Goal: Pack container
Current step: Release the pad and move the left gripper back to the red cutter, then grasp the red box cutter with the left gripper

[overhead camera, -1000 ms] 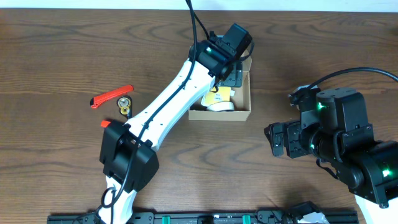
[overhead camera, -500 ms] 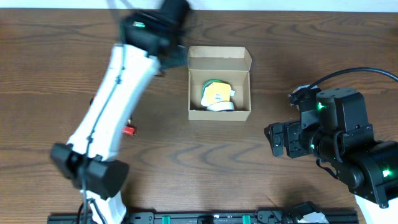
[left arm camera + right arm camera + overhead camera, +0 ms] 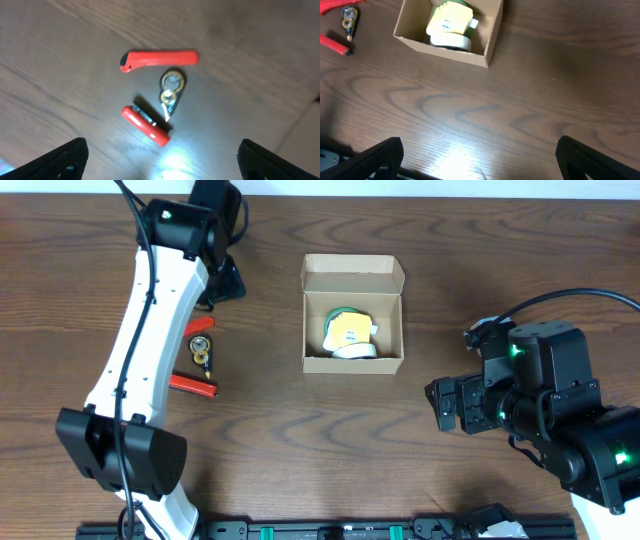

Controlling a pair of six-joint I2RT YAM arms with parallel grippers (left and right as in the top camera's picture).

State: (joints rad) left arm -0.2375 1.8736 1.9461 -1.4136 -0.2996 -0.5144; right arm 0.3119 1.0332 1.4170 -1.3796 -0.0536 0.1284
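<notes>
**Left arm clear of the box, back over the loose bits**

Nearest me, the right hand sits parked as before, fingers spread, nothing in them. Further out, in the middle of the desk, the container stands with its flap open and tape rolls inside. It is uncovered now that the left arm has swung away. To its left lie a red tube, a gold clip and a red cutter. Farthest out, the left hand hovers above them, released and empty. I judge one drop-off is done and the next pick comes from that cluster.
</notes>
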